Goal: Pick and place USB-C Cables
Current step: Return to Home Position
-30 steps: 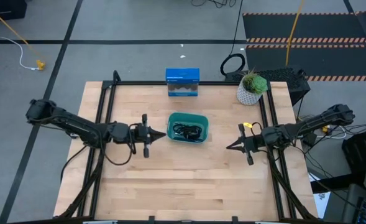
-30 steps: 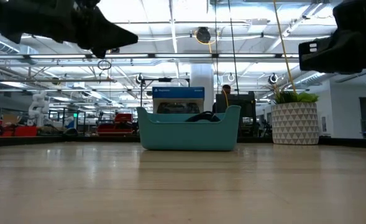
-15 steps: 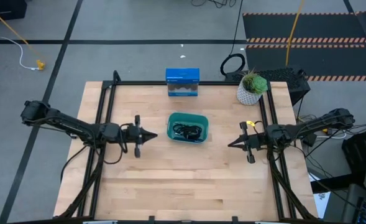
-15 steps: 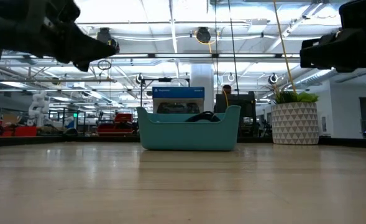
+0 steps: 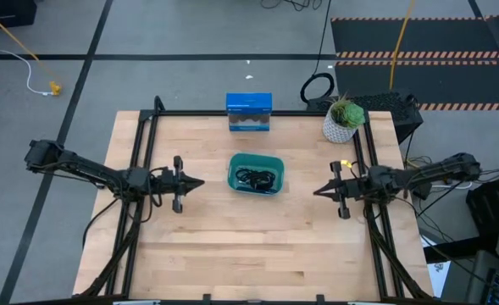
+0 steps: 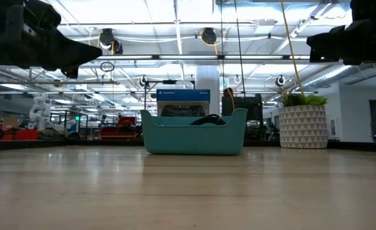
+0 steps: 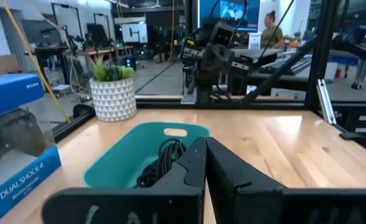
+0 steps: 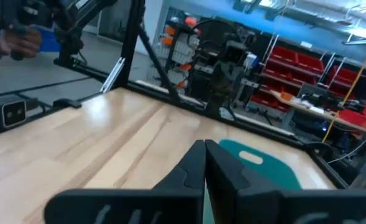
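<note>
Left gripper (image 5: 200,182) and right gripper (image 5: 317,191) closed, empty; USB-C Cables (image 5: 255,178) in teal bin (image 5: 256,157) seemingly lie side-to-side

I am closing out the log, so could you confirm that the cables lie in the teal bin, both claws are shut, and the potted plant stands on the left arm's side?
Not quite: the high view shows the potted plant on the right arm's side. The rest holds: the cables lie in the teal bin, and the left claw and right claw are shut.
</note>
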`<state>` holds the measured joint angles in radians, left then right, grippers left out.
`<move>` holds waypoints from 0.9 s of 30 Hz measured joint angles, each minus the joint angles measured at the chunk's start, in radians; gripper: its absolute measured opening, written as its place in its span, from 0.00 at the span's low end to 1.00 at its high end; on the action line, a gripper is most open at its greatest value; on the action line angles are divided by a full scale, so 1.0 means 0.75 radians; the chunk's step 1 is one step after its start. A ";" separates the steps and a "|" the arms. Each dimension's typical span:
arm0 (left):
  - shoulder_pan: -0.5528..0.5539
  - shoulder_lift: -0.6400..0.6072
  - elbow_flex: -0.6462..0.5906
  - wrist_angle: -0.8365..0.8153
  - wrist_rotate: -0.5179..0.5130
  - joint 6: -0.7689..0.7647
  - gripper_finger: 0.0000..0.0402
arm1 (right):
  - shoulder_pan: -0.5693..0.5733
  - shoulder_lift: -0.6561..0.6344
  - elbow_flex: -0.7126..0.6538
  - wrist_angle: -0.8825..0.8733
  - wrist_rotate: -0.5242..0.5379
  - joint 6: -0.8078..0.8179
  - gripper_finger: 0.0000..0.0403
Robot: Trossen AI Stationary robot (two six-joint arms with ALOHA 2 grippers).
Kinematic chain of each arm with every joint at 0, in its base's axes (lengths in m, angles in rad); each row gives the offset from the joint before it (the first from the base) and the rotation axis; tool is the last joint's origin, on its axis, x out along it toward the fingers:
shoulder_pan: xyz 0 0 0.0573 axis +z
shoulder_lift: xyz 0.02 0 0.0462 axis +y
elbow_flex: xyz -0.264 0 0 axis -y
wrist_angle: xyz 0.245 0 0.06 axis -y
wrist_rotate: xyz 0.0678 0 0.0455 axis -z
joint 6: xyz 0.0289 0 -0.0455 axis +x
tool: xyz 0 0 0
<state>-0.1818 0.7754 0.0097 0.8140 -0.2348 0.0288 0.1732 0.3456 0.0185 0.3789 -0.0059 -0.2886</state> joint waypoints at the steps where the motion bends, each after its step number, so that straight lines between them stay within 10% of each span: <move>1: 0.000 -0.005 0.000 -0.004 0.000 0.006 0.02 | -0.006 -0.019 0.000 -0.011 -0.001 0.005 0.00; 27: 0.000 -0.015 0.000 -0.026 0.000 -0.023 0.02 | -0.195 -0.457 -0.003 -0.379 -0.172 0.052 0.00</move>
<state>-0.1818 0.7643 0.0097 0.7947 -0.2348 0.0117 0.0271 0.0029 0.0166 0.0945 -0.1351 -0.2500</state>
